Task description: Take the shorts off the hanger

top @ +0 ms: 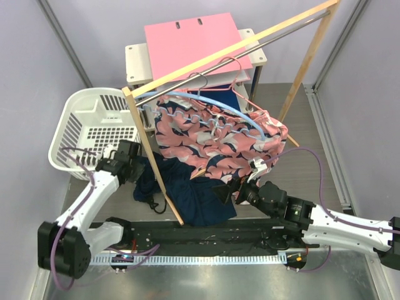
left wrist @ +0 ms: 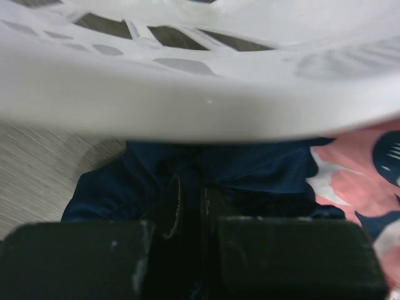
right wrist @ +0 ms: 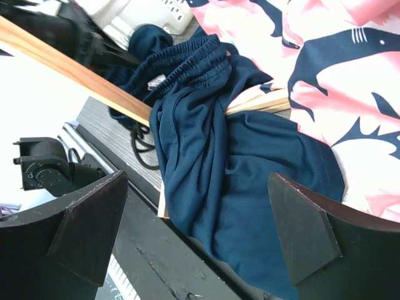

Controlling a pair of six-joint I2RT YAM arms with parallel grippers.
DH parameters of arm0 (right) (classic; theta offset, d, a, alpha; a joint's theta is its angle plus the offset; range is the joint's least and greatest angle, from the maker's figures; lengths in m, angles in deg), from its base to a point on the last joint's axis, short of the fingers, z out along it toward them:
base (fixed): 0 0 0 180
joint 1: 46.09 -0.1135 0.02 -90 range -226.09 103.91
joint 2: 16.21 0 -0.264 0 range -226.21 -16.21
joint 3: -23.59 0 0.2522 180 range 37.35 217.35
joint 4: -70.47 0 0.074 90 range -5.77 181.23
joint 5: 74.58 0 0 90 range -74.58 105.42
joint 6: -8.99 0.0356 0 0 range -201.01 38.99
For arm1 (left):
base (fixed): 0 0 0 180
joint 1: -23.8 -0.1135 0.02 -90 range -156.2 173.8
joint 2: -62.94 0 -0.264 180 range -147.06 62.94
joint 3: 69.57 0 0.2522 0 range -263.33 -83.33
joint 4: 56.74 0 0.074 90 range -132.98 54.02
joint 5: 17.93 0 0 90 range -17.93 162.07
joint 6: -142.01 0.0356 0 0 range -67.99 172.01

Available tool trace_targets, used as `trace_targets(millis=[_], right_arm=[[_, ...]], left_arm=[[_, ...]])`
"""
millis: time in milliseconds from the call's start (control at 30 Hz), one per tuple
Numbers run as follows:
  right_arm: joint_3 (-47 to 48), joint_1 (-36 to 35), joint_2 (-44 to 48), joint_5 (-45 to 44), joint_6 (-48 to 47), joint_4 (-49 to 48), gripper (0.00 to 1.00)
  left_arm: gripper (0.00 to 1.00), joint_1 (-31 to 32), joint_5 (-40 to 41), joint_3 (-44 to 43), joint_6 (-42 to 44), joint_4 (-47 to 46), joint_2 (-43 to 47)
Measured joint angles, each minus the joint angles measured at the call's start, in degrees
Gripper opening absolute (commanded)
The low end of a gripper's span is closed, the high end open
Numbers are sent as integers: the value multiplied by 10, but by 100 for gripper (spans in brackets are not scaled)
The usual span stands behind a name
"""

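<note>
Pink printed shorts (top: 219, 134) are hung on a light-blue hanger (top: 181, 94) on the wooden rack (top: 156, 162), about mid-frame in the top view, w/ the lower hem sagging toward the right hand (top: 230, 187). Navy shorts (top: 194, 194) are off the hanger and heaped on the counter (top: 312, 175) at the foot of the rack, partly under the pink pair. In the right wrist view the navy cloth (right wrist: 250, 162) is seen draped over a wooden bar of the rack, which cuts straight through the pile.

The left hand (top: 134, 164) is closed down narrow on a fold at the navy pair's left edge, right beside the basket; in its own view (left wrist: 189, 187) the basket rim fills the top half. The right hand (right wrist: 197, 206) is spread wide, nothing gripped, hovering just over the navy shorts near the pink hem.

A black cable (top: 150, 203) is looped on the counter next to the rack's near leg. 1 wire hanger is also on the rod, by the blue one.

White laundry basket (top: 75, 119) at the left: only its own slotted floor and walls can be seen inside. Behind the rack, a pink board (top: 194, 37) is laid on a white stand (top: 134, 62).
</note>
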Motion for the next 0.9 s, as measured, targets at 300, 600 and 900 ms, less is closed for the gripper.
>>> trace_targets(millis=[300, 600, 900], right_arm=[[0, 0, -2, 0, 0, 7, 100], [0, 0, 5, -3, 1, 17, 100], [14, 0, 40, -20, 0, 43, 100]], left_arm=[[0, 0, 10, -65, -4, 97, 132], [0, 0, 83, -257, 26, 222, 180], [0, 0, 182, -486, 81, 277, 161]])
